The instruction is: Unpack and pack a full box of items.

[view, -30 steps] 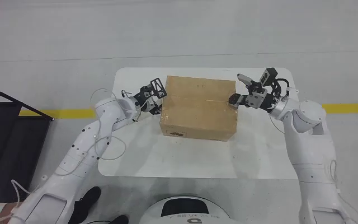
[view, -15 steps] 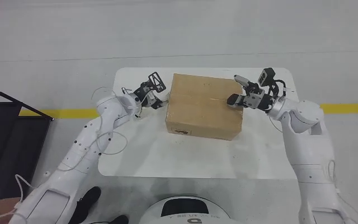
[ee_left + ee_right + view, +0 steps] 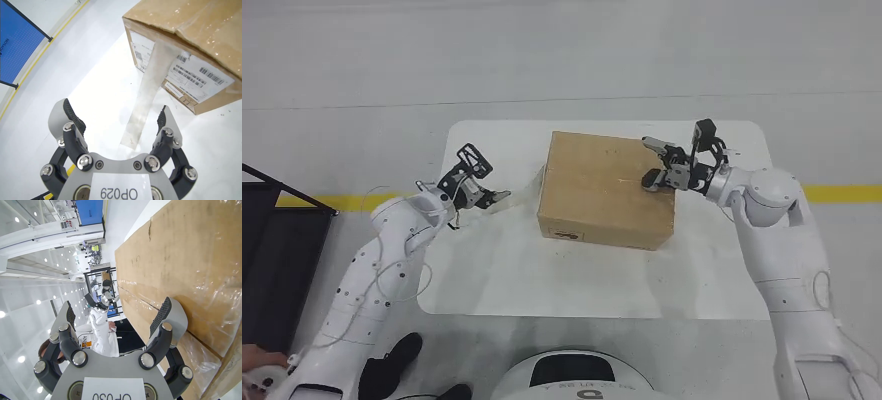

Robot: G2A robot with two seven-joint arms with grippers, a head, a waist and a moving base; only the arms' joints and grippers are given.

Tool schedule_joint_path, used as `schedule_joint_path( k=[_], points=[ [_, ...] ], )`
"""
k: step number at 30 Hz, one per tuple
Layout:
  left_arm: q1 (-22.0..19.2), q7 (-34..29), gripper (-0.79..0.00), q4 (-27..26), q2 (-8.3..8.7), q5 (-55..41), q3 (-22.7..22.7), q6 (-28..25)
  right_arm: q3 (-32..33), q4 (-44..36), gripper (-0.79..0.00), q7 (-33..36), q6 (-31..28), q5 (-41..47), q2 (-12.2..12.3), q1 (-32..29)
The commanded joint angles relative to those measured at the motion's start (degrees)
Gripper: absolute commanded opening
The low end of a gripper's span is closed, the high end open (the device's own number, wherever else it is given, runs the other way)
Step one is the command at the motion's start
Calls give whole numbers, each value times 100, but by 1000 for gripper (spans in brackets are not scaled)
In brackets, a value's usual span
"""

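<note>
Two sets of fingers stand spread, one off the box's left end, the other over its right end. Toward the worktop's (image 3: 592, 290) left edge we find the left gripper (image 3: 115, 103), its fingers wide apart and well clear of the cardboard. A strip of clear tape (image 3: 149, 83) runs from the box's left end face down toward them. Its loose end lies between the fingers, which are not clamped on it. The box sits mid-worktop, nearer the far edge, flaps down. Its long axis runs left to right, almost parallel to that edge, and the top seam follows the same line. Printed labels (image 3: 198, 79) cover its left end face, and a small label (image 3: 562, 237) sits on the side facing the near edge. Over the box's right end we see the right gripper (image 3: 650, 162), fingers apart. One finger (image 3: 160, 313) lies against the taped top beside the seam, while the other stands off the cardboard in the air.
</note>
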Motion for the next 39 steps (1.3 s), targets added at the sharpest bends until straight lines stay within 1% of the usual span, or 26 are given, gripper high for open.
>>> schedule_joint_path(
  k=[1, 7, 10, 12, 17, 21, 32, 35, 39],
  points=[
    [83, 71, 0, -42, -7, -241, -43, 50, -72, 39, 0, -62, 61, -141, 6, 58],
    [147, 31, 0, -222, -19, -496, -11, -44, -121, 85, 0, -140, 40, -97, 10, 100],
    [70, 122, 0, -136, -55, -632, 124, -32, -121, 85, 0, -140, 40, -97, 10, 100],
    [-35, 200, 0, 34, -88, -659, 241, 41, -121, 85, 0, -140, 40, -97, 10, 100],
    [-342, 706, 0, 692, -209, -827, 590, 268, -121, 85, 0, -140, 40, -97, 10, 100],
    [-595, 791, 0, 1082, -314, -921, 925, 304, -121, 85, 0, -140, 40, -97, 10, 100],
    [-1317, 982, 0, 1853, -640, -1106, 1699, 642, -121, 85, 0, -140, 40, -97, 10, 100],
    [-1473, 1111, 0, 2073, -716, -1110, 1836, 709, -121, 85, 0, -140, 40, -97, 10, 100],
    [-1575, 1358, 0, 2264, -779, -1058, 1909, 864, -121, 85, 0, -140, 40, -97, 10, 100]
  ],
)
